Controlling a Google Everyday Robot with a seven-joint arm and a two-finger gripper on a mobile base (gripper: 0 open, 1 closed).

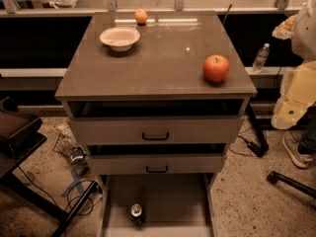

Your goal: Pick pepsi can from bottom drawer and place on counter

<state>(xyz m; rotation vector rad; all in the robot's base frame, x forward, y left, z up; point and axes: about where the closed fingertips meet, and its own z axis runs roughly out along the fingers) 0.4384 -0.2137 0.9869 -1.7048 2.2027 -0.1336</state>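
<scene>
1. Camera view looks down on the cabinet from the front. My gripper (285,27) is at the far right edge of the frame, off the right side of the counter (158,58) and level with its front half. It is well apart from the can, and it is open.
2. The pepsi can (137,213) stands upright in the bottom drawer (173,196), which is open. The can is near the front, left of the middle and clear of both side walls, with its silver top facing up.
3. On the counter, an apple (216,68) sits near the right front corner, a pale bowl (120,37) sits toward the left rear, and an orange (141,16) lies at the back edge, just behind the bowl.
4. Above the open tray are the top drawer (197,131) and the middle drawer (197,164), each with a black handle and a dark gap over its front.
5. A water bottle (260,58) stands on the ledge to the right, behind the cabinet.
</scene>
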